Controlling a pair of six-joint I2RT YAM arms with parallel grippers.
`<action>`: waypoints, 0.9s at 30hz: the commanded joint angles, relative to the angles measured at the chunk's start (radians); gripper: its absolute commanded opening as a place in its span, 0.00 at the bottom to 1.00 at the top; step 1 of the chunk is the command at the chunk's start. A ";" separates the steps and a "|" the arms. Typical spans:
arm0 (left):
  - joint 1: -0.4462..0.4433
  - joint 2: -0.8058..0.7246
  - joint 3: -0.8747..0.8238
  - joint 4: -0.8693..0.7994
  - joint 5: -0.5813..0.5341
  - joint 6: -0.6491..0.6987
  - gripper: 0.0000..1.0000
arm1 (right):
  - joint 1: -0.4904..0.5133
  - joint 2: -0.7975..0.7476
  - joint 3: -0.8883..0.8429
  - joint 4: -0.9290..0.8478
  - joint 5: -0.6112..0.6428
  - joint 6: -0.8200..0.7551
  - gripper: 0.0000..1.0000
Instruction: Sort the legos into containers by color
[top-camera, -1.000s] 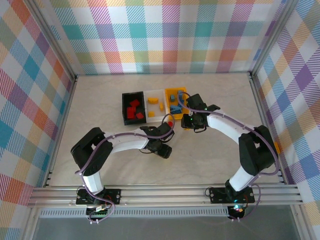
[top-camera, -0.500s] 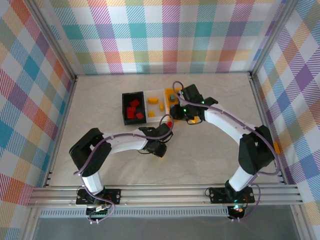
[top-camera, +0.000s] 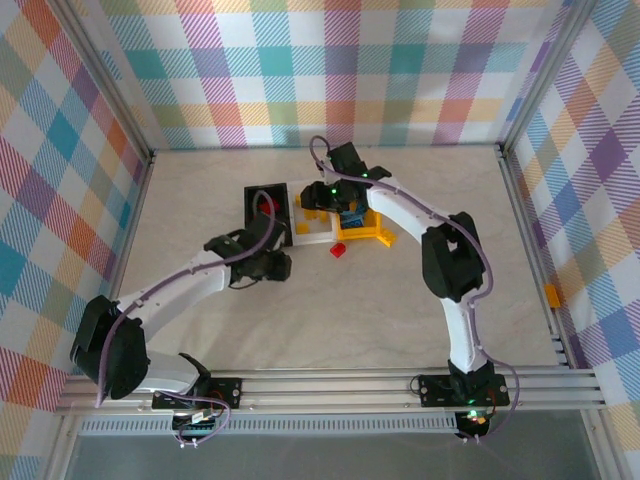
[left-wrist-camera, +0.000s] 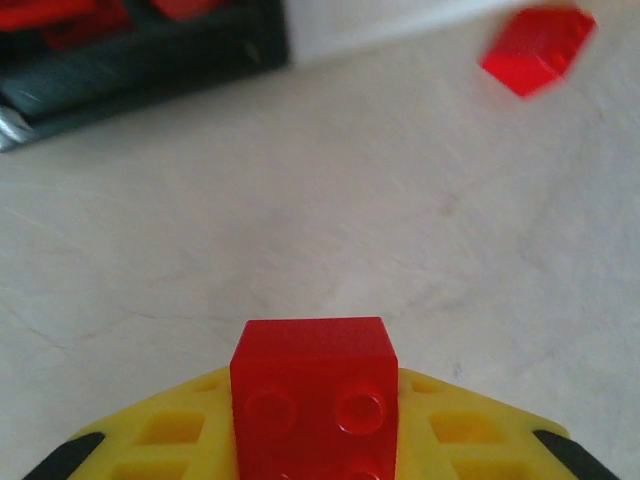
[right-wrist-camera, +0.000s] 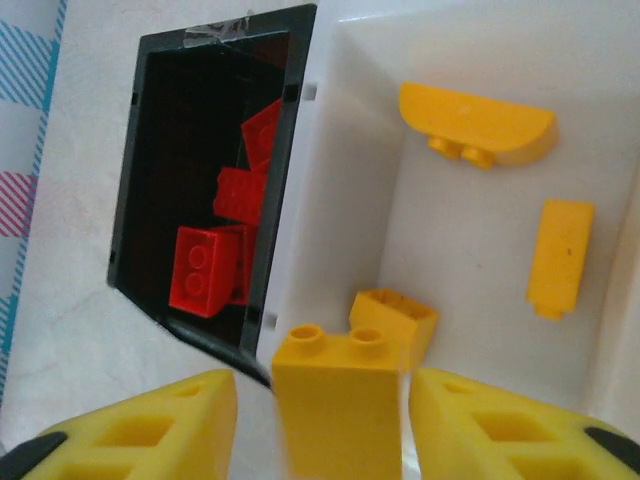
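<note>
Hovering a yellow brick (right-wrist-camera: 335, 395) between the parted jaws of the right gripper (right-wrist-camera: 322, 420) over the white bin (right-wrist-camera: 470, 260) of yellow pieces, likely for a colour-matched drop, and clamping a red brick (left-wrist-camera: 312, 370) in the left gripper (left-wrist-camera: 315, 425) above the table (left-wrist-camera: 300, 200), short of the black bin (right-wrist-camera: 170, 130) holding reds.

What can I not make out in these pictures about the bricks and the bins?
- Orange bin contents: top view, the right arm covers most of it.
- Right gripper grip on the yellow brick: right wrist view, the bottom edge cuts it off.
- Loose red brick studs: left wrist view, blurred.
</note>
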 joint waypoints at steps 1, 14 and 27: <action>0.114 0.050 0.081 -0.018 0.050 0.034 0.33 | 0.005 0.005 0.060 -0.012 -0.024 -0.008 0.54; 0.264 0.433 0.482 -0.011 0.027 0.088 0.33 | -0.031 -0.445 -0.413 -0.100 0.272 -0.081 0.66; 0.323 0.620 0.672 -0.072 0.028 0.103 0.66 | -0.126 -0.557 -0.726 -0.084 0.305 -0.105 0.79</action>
